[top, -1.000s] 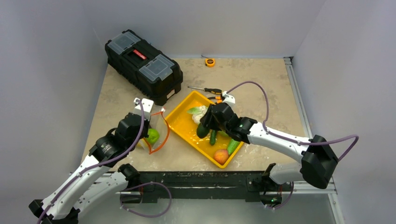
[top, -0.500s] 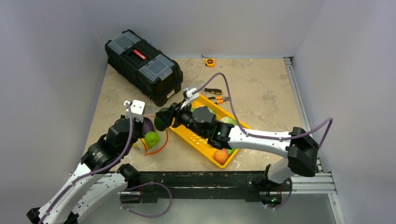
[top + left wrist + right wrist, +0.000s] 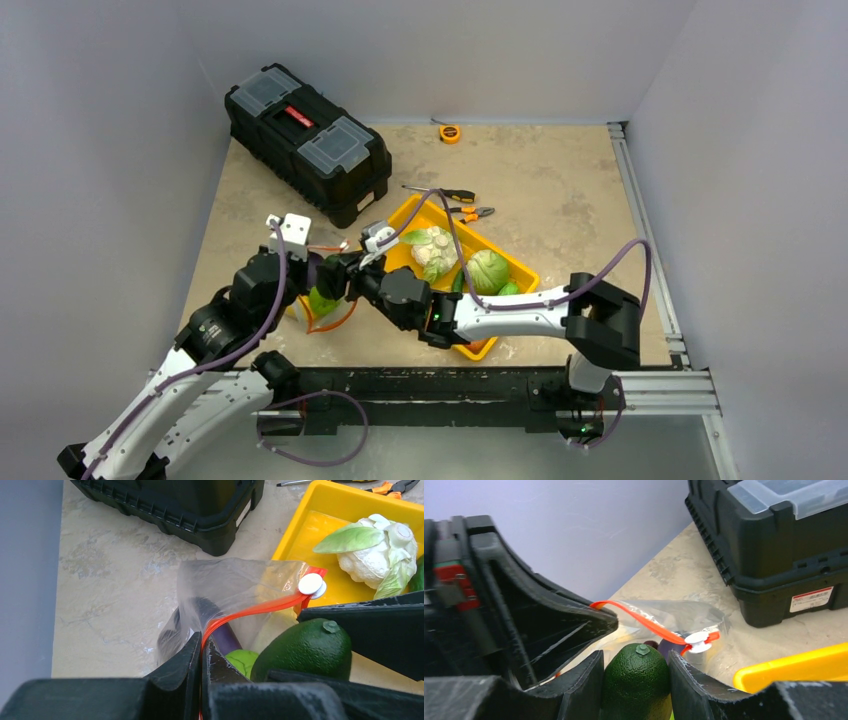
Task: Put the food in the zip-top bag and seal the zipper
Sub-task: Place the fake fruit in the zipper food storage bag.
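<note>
We judge the task partly done. In the left wrist view the left gripper [image 3: 201,645] is clenched on the near end of the zipper [image 3: 255,608], at the lower middle of the frame, holding the mouth of the zip-top bag [image 3: 235,582] up and open. The bag sits in the middle of that picture, between the black toolbox [image 3: 200,505] above and the yellow tray [image 3: 310,530] at the upper right. Through the clear plastic we see the purple eggplant [image 3: 222,635] and a light green fruit [image 3: 241,661] already inside; a pale shape beside them may be another piece, but we cannot tell. In the right wrist view the right gripper [image 3: 634,656] grasps a dark green fruit [image 3: 636,680] between its fingers, low in the frame and just beside the zipper, so we take the step in hand to be putting this piece through the mouth. In the top view the cauliflower [image 3: 432,250], the cabbage [image 3: 487,270] and a cucumber [image 3: 508,289] lie in the tray right of centre, waiting to be moved; the arm hides the tray's near end. The white slider [image 3: 311,584] sits at the far end of the open zipper, so sealing is not yet begun.
</note>
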Motion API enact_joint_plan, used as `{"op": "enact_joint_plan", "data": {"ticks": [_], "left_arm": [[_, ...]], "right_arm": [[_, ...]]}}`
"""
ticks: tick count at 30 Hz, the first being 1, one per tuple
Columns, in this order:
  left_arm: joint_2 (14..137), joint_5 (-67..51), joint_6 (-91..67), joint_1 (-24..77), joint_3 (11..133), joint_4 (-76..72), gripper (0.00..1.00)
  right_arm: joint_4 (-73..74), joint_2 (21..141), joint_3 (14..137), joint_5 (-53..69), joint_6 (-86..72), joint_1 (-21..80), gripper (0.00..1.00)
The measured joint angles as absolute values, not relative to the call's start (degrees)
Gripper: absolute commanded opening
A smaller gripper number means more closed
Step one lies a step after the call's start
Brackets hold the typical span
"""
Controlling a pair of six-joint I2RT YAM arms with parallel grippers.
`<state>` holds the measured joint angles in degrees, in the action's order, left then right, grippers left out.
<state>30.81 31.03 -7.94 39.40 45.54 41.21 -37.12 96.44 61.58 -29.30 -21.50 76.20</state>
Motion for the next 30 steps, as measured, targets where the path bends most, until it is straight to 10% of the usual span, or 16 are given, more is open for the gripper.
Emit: {"op": "enact_joint_plan", "data": {"ticks": [30], "left_arm": [[31.8, 31.0, -7.9, 39.4, 45.4, 41.0, 0.0]], "right_arm": [[-44.2, 112.2, 69.3, -30.5, -24.4, 75.8, 0.18]]}}
